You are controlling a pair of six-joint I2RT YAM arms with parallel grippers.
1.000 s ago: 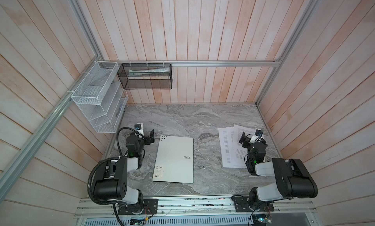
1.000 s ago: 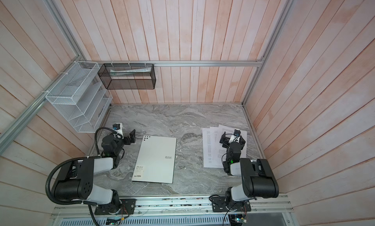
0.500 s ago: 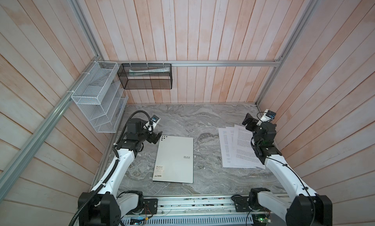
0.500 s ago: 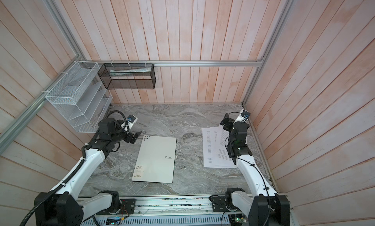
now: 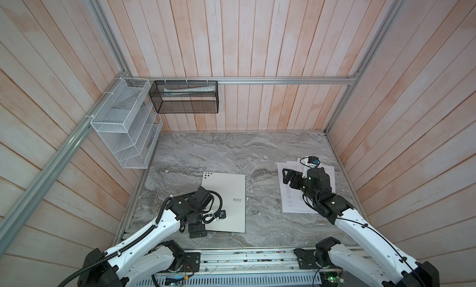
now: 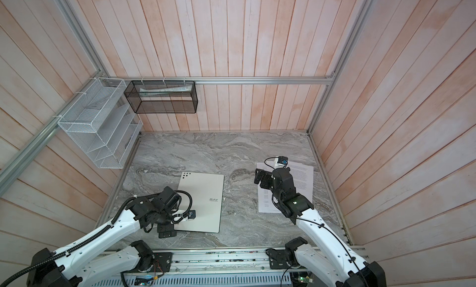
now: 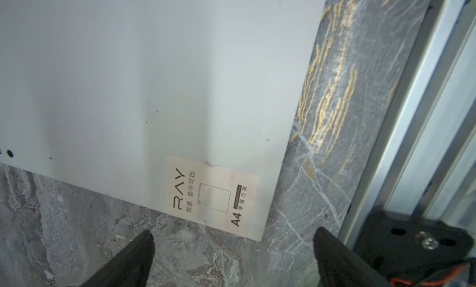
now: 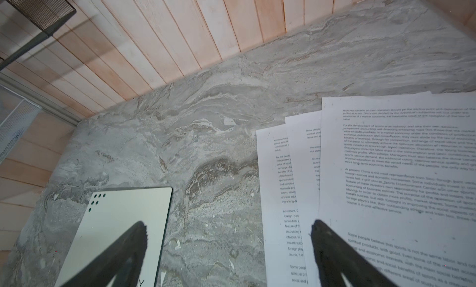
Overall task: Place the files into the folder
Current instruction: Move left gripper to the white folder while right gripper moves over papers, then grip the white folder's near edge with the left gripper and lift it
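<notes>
Folder (image 5: 229,187) (image 6: 203,187) is closed and flat on the marble tabletop (image 5: 219,154), left of centre, grey side up. Its RAY logo (image 5: 237,200) is near the right edge and the corner dots (image 8: 96,199) are at the far left corner. Files (image 5: 292,203) (image 6: 304,180) are on the right side of the table, well apart from the folder, none inside it. Right wrist view shows at least three printed sheets (image 8: 399,156) fanned and overlapping, text up. Left gripper (image 5: 197,233) (image 6: 167,233) is spread wide and empty, low over the tabletop just off the folder's near left corner. In the left wrist view (image 7: 233,244) the A4 label (image 7: 213,193) on that corner sits just ahead of the two fingertips, with the aluminium rail (image 7: 412,118) beside them. The tips don't touch the marble. Right gripper (image 5: 288,176) (image 6: 260,178) is also spread wide and gripping nothing, above the left edge of the files, pointed toward the table's middle. In its wrist view (image 8: 229,227), bare marble shows between the fingers. A white wire mesh organizer (image 5: 126,128) is on the left wall and a black mesh basket (image 5: 184,100) is on the back wall, both clear of the arms.
</notes>
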